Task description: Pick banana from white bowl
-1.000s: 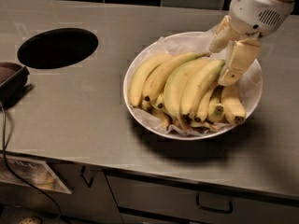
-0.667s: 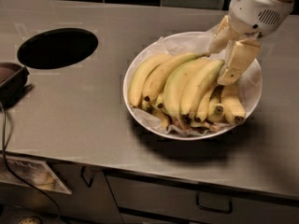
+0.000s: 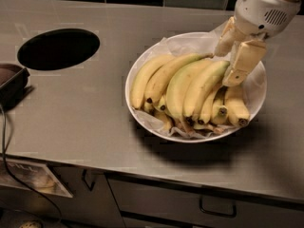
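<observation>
The brushed grey steel counter (image 3: 85, 108) fills the view. A black oval hole (image 3: 58, 49) is cut into it near the back left corner, and a dark box-like object (image 3: 10, 82) sits at the left edge.

Toward the right end, about midway between the back and front edges, stands the wide, shallow, round white bowl (image 3: 134, 109). It is lined with crinkled white paper (image 3: 190, 42) and heaped with bananas fanned side by side.

Among them is the long, thick, pale yellow banana (image 3: 202, 87), which turns greenish at its stem. It lies right of the bowl's centre, pressed against its neighbours on both sides. Its long axis runs on a diagonal: the stem end points to the back right corner of the counter and the dark blossom tip to the front edge.

The cream-fingered two-finger gripper (image 3: 227, 66) comes down from the back right corner on its white wrist and hangs over the right part of the bowl. Its jaws are spread, one finger (image 3: 224, 38) on the back side of the stem ends and the other (image 3: 243, 63) on the right. The banana's stem end therefore seems to sit in the gap, with the body trailing away toward the front left. Whether either finger touches the skin I cannot tell.

Closing across that stem end looks like the coming move. The neighbouring stems are packed close and could be caught too.
</observation>
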You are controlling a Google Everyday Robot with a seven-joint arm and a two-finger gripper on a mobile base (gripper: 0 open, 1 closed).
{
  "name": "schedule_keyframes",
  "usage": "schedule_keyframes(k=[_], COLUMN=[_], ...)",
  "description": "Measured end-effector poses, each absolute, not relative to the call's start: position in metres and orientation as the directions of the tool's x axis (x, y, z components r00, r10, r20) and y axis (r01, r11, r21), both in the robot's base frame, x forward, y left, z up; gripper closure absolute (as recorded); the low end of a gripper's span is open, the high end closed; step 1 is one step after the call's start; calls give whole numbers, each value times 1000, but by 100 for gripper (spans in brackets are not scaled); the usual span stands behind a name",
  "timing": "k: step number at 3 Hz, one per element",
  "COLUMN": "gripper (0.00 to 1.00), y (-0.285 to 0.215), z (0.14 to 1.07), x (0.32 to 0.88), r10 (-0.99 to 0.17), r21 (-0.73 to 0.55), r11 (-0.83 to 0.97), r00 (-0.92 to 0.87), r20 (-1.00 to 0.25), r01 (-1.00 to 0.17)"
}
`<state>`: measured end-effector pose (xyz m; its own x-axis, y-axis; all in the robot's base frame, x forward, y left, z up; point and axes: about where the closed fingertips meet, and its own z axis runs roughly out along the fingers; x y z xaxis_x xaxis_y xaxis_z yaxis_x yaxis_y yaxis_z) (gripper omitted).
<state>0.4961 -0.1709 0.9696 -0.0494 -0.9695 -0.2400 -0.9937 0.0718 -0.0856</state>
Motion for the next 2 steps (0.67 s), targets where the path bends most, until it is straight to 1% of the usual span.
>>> schedule_keyframes(k=[2], gripper=[40], y=[-169], z=[965], x=[503], r10=[-968], r21=[-72], r11=[67], r00=[-48], r20=[-246], r01=[-995])
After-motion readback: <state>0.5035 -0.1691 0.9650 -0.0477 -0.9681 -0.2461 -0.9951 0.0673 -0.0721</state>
